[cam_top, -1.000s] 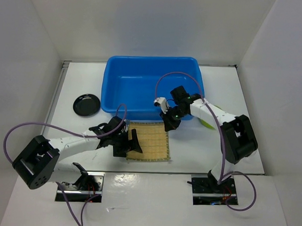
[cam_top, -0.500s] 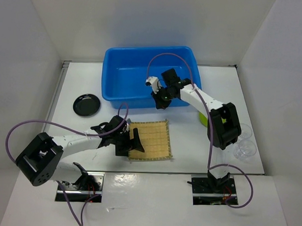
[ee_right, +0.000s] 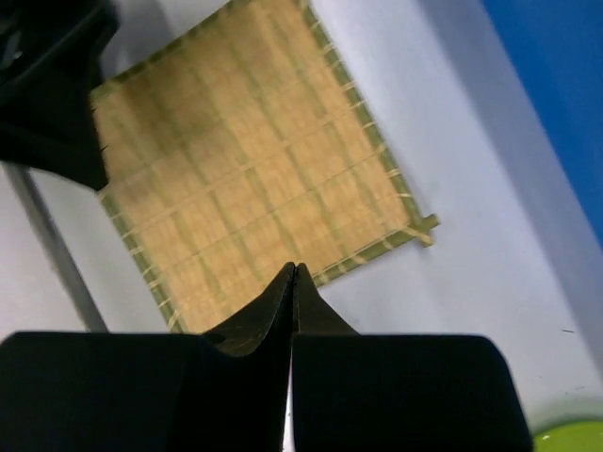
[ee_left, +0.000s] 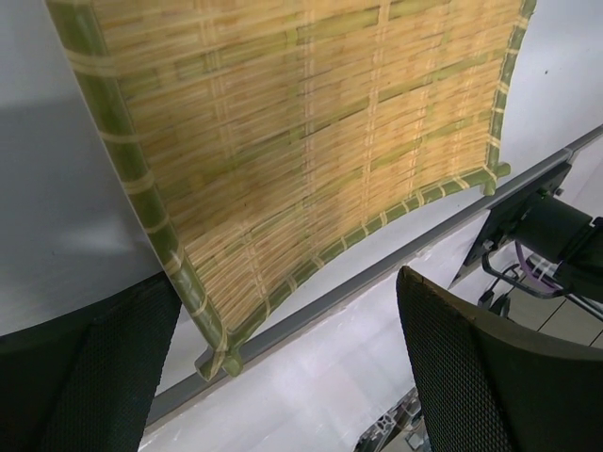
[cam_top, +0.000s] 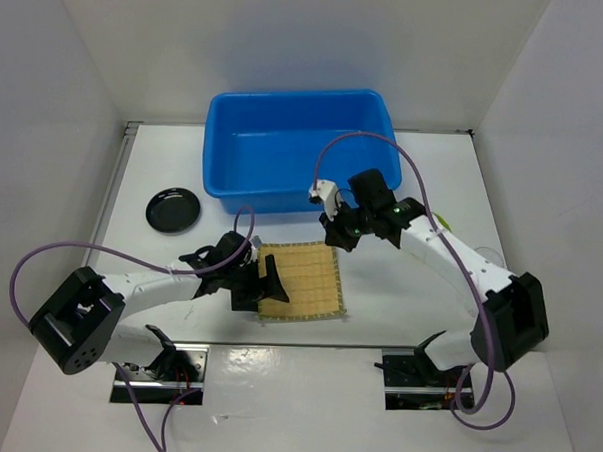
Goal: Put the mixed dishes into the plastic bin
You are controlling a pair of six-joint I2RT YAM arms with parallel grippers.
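Note:
The tan bamboo mat (cam_top: 301, 281) lies flat on the table in front of the blue plastic bin (cam_top: 283, 190). My left gripper (cam_top: 260, 288) is open at the mat's left edge. In the left wrist view the mat (ee_left: 301, 141) fills the top and its near corner sits between my fingers (ee_left: 85, 377). My right gripper (cam_top: 338, 236) is shut and empty, hovering over the mat's far right corner (ee_right: 245, 188). The black plate (cam_top: 173, 209) sits left of the bin. A sliver of the lime-green plate (ee_right: 568, 439) shows. The clear cups are hidden by my right arm.
The bin's blue wall (ee_right: 556, 85) is close beyond my right gripper. The table's front edge strip (ee_left: 377, 273) runs just past the mat's near side. White walls enclose the table on three sides.
The bin has been pushed back. My right gripper has come back from the bin's front rim to above the mat's far right corner. My left gripper has hardly moved.

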